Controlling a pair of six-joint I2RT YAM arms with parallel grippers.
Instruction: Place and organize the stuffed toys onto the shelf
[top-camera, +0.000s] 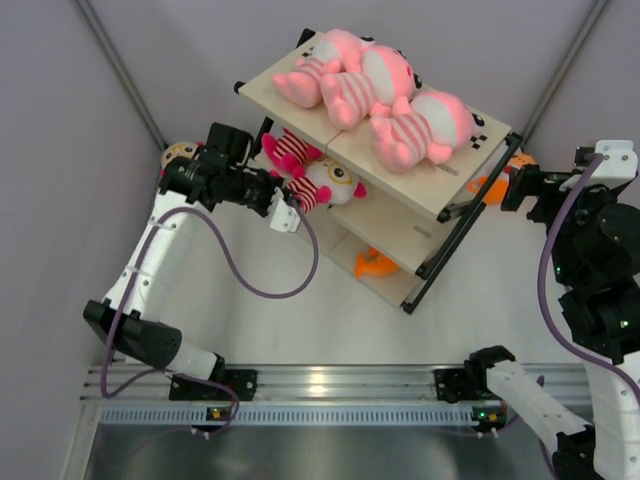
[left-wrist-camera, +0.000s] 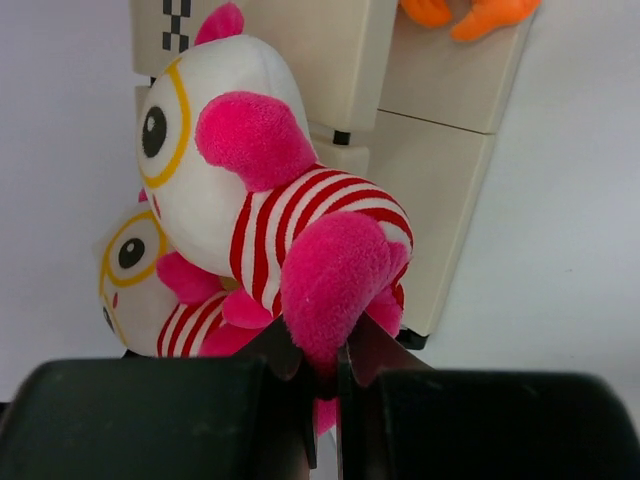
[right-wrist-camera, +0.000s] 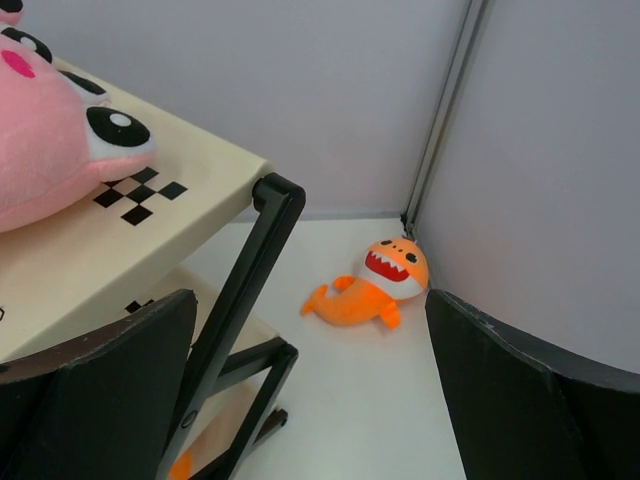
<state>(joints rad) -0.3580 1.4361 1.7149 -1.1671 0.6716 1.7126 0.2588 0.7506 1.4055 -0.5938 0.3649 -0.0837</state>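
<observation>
Left wrist view: the left gripper (left-wrist-camera: 322, 352) pinches a limb of the hot-pink striped plush toy with the cream face (left-wrist-camera: 280, 220), at the edge of the middle board of the cream-and-black three-tier shelf (top-camera: 400, 225). It is best pushed deeper, beside its twin (left-wrist-camera: 135, 265), before release. The right gripper (right-wrist-camera: 310, 395) gapes wide, empty. Overhead count: three pale-pink plush toys (top-camera: 345, 85), three hot-pink, two orange plush toys (top-camera: 375, 262)

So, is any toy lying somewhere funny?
Yes. One orange toy lies on the table in the far corner, not on the shelf. The three pale-pink toys on the top board lie jumbled against each other.
</observation>
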